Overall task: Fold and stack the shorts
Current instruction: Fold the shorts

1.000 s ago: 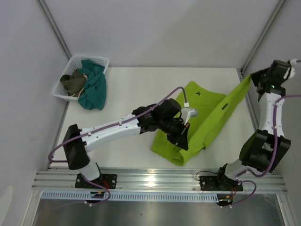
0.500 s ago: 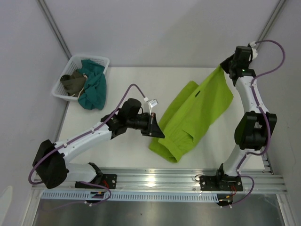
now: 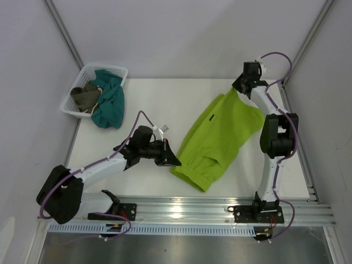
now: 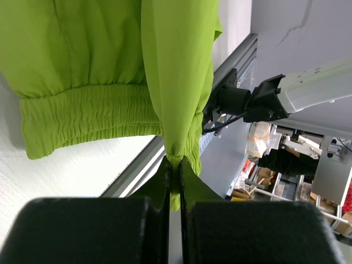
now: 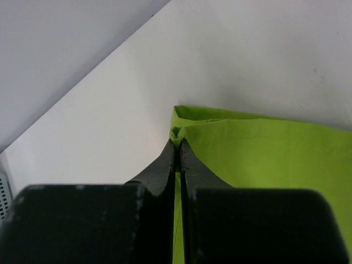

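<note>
The lime-green shorts [image 3: 220,137] lie folded lengthwise on the white table [image 3: 159,110], running from the back right to the near middle. My left gripper [image 3: 175,161] is shut on the elastic waistband end; the left wrist view shows the gathered band [image 4: 99,118] and a pinched fold between my jaws [image 4: 175,165]. My right gripper [image 3: 235,89] is shut on the far leg hem corner [image 5: 177,133], low over the table at the back. The drawstring is hidden.
A white basket [image 3: 77,91] at the back left holds a teal garment [image 3: 110,99] and an olive-brown garment [image 3: 87,98]. An aluminium rail [image 3: 181,212] runs along the near edge. Enclosure walls stand close on both sides.
My right gripper has swung the leg end from the far right to the left, still holding it above the table. My left gripper has pulled the waistband end left.
</note>
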Controlling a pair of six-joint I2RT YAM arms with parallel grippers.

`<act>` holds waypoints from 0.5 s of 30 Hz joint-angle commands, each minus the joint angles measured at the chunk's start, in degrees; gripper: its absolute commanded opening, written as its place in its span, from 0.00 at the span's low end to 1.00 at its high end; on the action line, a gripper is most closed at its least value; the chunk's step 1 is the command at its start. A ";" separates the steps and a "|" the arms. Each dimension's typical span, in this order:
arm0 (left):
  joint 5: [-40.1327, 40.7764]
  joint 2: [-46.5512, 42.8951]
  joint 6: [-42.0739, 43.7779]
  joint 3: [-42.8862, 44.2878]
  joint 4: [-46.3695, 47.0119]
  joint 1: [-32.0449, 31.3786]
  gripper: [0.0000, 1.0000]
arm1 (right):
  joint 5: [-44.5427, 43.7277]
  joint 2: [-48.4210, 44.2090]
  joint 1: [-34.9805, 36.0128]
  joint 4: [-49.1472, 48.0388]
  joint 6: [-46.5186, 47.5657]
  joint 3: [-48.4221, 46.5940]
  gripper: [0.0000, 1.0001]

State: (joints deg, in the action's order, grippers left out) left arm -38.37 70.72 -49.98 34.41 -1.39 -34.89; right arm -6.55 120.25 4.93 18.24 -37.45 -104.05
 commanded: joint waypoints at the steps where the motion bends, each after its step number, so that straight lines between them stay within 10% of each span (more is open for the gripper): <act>1: -3.12 2.40 1.11 2.32 -3.52 0.18 0.00 | -4.26 1.74 -0.45 -2.86 0.80 -4.49 0.00; 15: 0.49 9.69 1.28 0.65 -9.77 0.18 0.00 | -4.00 11.50 -0.18 2.41 4.32 -14.42 0.00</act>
State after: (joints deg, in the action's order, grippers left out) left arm -35.99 78.76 -49.52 35.18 -4.58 -34.68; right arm -6.59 130.23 5.74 25.43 -35.20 -113.47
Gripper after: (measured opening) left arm 0.025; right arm 0.009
